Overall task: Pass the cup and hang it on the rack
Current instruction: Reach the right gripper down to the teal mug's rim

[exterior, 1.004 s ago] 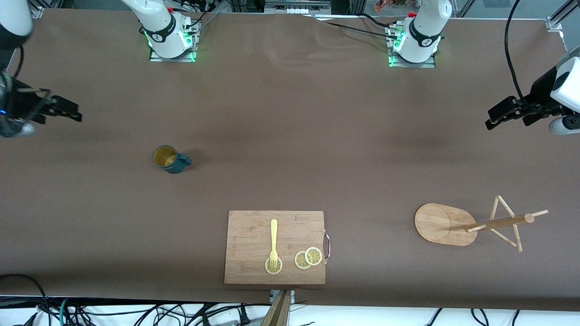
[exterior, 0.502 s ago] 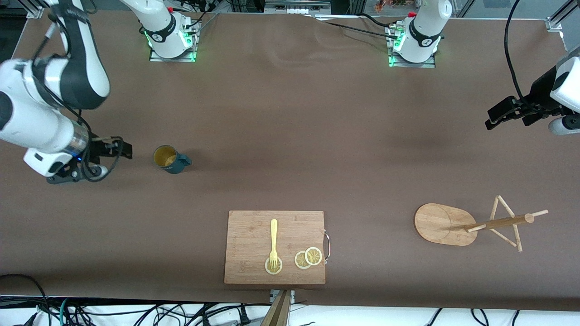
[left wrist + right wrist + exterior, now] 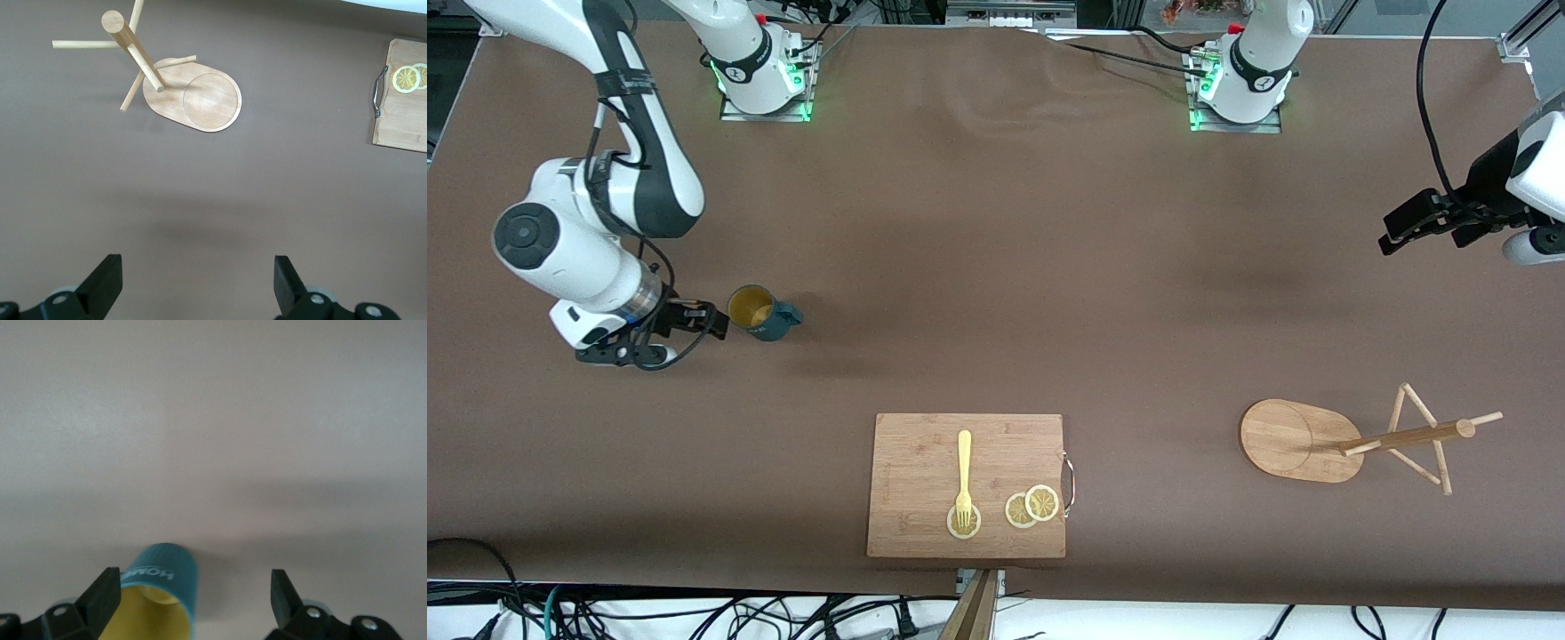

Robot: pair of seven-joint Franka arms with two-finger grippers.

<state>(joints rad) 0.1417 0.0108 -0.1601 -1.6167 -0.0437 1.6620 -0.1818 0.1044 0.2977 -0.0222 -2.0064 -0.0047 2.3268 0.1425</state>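
A: Two arms, one table. Biggest first — what's on it?

B: Cutting board at the edge nearest the front cam, w/ a fork and lemon slices on it. Not part of the job.

A: Rack?

B: Rack stands toward the left arm's end, about as near the cam as the board. Oval base, pole, thin pegs, nothing hung on it. Well apart from the cup.

A: And the arms?

B: Right gripper is still coming down, above the cup's height and off to the side away from the handle. Fingers spread apart; wrist cam shows the cup's rim between them but off-centre, close to one finger, nothing clamped. Left gripper waits up over the table's edge at its own end, fingers wide apart, holding nothing.

A: Cup itself?

B: Upright on the table toward the right arm's end, farther from the cam than the board, handle pointing toward the table's middle.

A: So which step?

B: Approach for the first pick, I'd say. Pass and hang not begun.

A: Next move needs?

B: Prob. centre the fingers on the cup's wall, ease down, then close. Leave the handle free, since it has to go over a peg.
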